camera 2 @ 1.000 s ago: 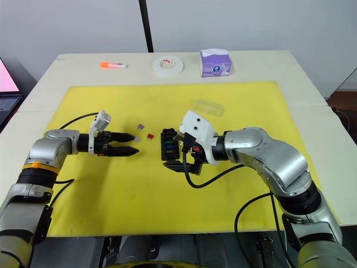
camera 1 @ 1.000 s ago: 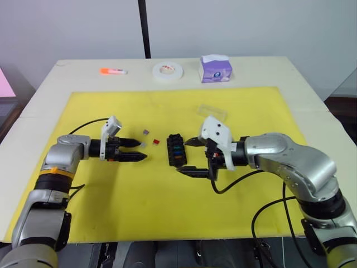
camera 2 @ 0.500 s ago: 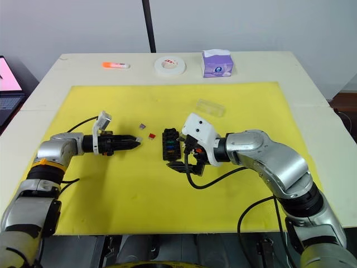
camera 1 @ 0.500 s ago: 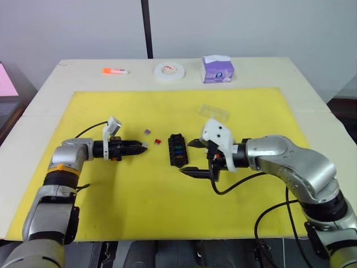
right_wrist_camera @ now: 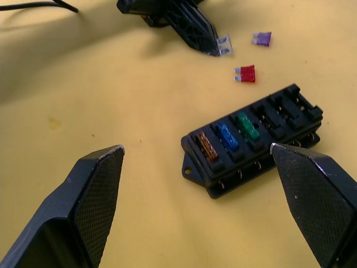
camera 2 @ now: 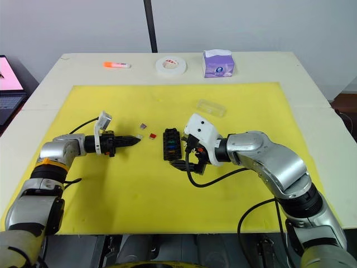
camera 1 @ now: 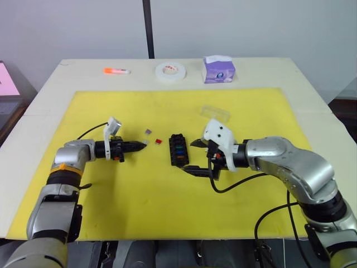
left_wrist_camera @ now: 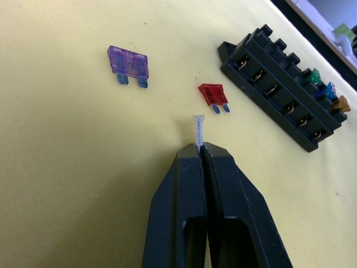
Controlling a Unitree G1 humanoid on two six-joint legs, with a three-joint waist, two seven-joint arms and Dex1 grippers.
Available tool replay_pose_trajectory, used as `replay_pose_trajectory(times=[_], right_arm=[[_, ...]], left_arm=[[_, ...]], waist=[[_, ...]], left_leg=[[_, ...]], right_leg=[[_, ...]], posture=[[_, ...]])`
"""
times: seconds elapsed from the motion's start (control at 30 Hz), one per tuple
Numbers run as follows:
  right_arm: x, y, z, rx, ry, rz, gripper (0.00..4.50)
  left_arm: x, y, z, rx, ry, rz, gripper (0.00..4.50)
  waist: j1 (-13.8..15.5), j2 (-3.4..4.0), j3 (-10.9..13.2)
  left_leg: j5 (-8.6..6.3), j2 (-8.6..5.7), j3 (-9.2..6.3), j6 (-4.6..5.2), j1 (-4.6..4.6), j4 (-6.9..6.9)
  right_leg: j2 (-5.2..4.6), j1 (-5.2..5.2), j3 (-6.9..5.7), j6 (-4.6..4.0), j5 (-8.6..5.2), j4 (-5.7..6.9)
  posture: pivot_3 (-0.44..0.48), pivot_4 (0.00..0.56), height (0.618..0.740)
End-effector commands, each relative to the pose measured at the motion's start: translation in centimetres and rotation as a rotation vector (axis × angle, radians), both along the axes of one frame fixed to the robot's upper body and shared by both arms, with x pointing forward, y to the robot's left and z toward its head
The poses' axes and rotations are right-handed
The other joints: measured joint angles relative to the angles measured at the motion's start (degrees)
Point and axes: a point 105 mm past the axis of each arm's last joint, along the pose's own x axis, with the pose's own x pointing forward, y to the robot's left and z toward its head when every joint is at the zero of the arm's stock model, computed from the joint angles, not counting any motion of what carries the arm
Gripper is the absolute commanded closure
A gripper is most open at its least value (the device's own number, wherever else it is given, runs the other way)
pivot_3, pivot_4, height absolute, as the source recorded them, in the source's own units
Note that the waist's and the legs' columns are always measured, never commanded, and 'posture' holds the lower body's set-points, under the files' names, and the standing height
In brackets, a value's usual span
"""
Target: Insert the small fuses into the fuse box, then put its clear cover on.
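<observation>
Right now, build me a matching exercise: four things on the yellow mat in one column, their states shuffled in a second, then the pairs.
Things:
1. clear fuse
2. red fuse
3. fuse box
4. clear cover

States:
A. lying loose on the mat, beside the purple fuse
B. holds three fuses in its slots
C. pinched in the left pincer
D. lying apart, beyond the right pincer

Pairs: 1-C, 2-A, 3-B, 4-D

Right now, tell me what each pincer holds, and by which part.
Left pincer pinches a pale fuse by one end. Right pincer is open, holding nothing.
</observation>
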Motion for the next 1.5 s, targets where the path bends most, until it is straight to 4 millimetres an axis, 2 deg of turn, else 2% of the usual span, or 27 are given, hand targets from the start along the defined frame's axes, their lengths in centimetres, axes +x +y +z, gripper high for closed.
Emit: replay_pose_trajectory(times=[0.03, 0.2, 0.33, 0.4, 0.47, 0.5, 0.6, 0.67, 0.73, 0.83, 0.93, 1.03, 1.5], right_arm=[[0.2, -0.1, 0.7, 0.016, -0.039, 0.001, 0.00], [0.4, -0.2, 0.7, 0.024, -0.040, 0.000, 0.00], [0.6, -0.4, 1.5, 0.092, -0.020, -0.002, 0.00], [1.2, -0.6, 2.4, 0.178, 0.029, -0.040, 0.00], [2.2, -1.6, 2.4, 0.151, 0.134, -0.115, 0.00], [2.5, -1.8, 2.9, 0.179, 0.159, -0.122, 0.00], [2.8, -1.7, 6.1, 0.339, 0.181, -0.055, 0.00], [3.1, -1.7, 8.6, 0.397, 0.184, 0.007, 0.00], [3.2, -1.5, 10.4, 0.436, 0.204, 0.050, 0.00], [2.6, -0.9, 11.7, 0.465, 0.237, 0.121, 0.00], [2.0, -0.4, 12.5, 0.486, 0.260, 0.176, 0.64], [1.8, -0.2, 12.9, 0.493, 0.261, 0.192, 1.63], [1.4, 0.3, 13.1, 0.506, 0.242, 0.192, 1.63]], left_arm=[[-0.5, -0.1, -0.7, -0.010, 0.034, -0.005, 4.45], [-0.6, 0.4, 0.6, -0.039, 0.002, 0.003, 4.45], [-1.4, 0.4, 3.2, -0.084, -0.047, -0.017, 4.45], [-2.0, 0.3, 4.6, -0.098, -0.081, -0.034, 4.45], [-2.6, -0.4, 6.3, -0.115, -0.132, -0.053, 4.45], [-2.9, -0.7, 7.0, -0.126, -0.149, -0.062, 4.45], [-3.7, -2.2, 9.6, -0.187, -0.198, -0.101, 4.45], [-4.5, -4.1, 12.1, -0.248, -0.252, -0.164, 4.45], [-5.3, -5.5, 13.8, -0.284, -0.284, -0.219, 4.45], [-5.9, -6.7, 15.1, -0.297, -0.314, -0.262, 4.45], [-6.1, -7.7, 16.3, -0.309, -0.357, -0.293, 4.50], [-6.2, -8.1, 16.9, -0.312, -0.381, -0.308, 4.50], [-6.2, -8.5, 16.8, -0.283, -0.394, -0.338, 4.50]], waist=[[-0.04, 0.00, 0.00], [-0.22, 0.00, 0.00], [-0.45, -0.01, 0.01], [-0.66, -0.05, 0.03], [-0.59, -0.03, 0.04], [-0.56, -0.04, 0.05], [-0.31, -0.04, 0.05], [-0.29, -0.03, 0.06], [-0.34, -0.04, 0.06], [-0.49, -0.04, 0.06], [-0.69, -0.03, 0.06], [-0.62, -0.03, 0.06], [-0.59, -0.03, 0.06]], left_leg=[[0.00, 0.00, 0.00, 0.00, 0.00, 0.00], [0.00, 0.00, 0.00, 0.00, 0.00, -0.01], [0.00, 0.01, -0.02, 0.00, -0.01, -0.03], [0.00, 0.02, -0.03, 0.00, -0.02, -0.04], [0.00, 0.03, -0.04, 0.00, -0.02, -0.05], [0.00, 0.03, -0.04, 0.00, -0.03, -0.05], [0.00, 0.02, -0.05, 0.00, -0.06, -0.03], [0.00, 0.02, -0.05, 0.00, -0.09, -0.03], [0.00, 0.01, -0.06, 0.00, -0.14, 0.01], [0.00, 0.02, -0.08, 0.00, -0.14, -0.02], [0.00, 0.02, -0.08, 0.01, -0.10, -0.08], [0.00, 0.01, -0.08, 0.01, -0.11, -0.06], [0.00, 0.01, -0.07, 0.01, -0.13, -0.06]], right_leg=[[0.00, 0.00, 0.00, 0.00, 0.00, 0.00], [0.00, 0.00, 0.00, 0.00, 0.00, 0.00], [0.01, -0.02, 0.00, 0.00, 0.00, 0.00], [0.02, -0.04, 0.00, 0.00, 0.00, 0.00], [0.03, -0.05, 0.01, -0.01, 0.01, 0.01], [0.02, -0.06, 0.00, -0.01, 0.01, 0.01], [-0.01, -0.05, -0.01, -0.01, 0.01, -0.01], [-0.01, -0.05, -0.02, 0.00, 0.01, -0.05], [0.00, -0.07, -0.05, 0.01, 0.02, -0.05], [0.01, -0.08, -0.06, 0.01, 0.02, -0.06], [0.02, -0.08, -0.06, 0.01, 0.02, -0.05], [0.03, -0.09, -0.06, 0.00, 0.02, -0.04], [0.03, -0.11, -0.06, 0.00, 0.01, -0.05]], posture=[[0.000, 0.150, 0.740], [0.000, 0.150, 0.740], [0.000, 0.150, 0.740], [0.000, 0.150, 0.740], [0.000, 0.150, 0.740], [0.000, 0.150, 0.740], [0.000, 0.150, 0.740], [0.000, 0.150, 0.740], [0.000, 0.150, 0.740], [0.000, 0.150, 0.740], [0.000, 0.150, 0.740], [0.000, 0.150, 0.740], [0.000, 0.150, 0.740]])
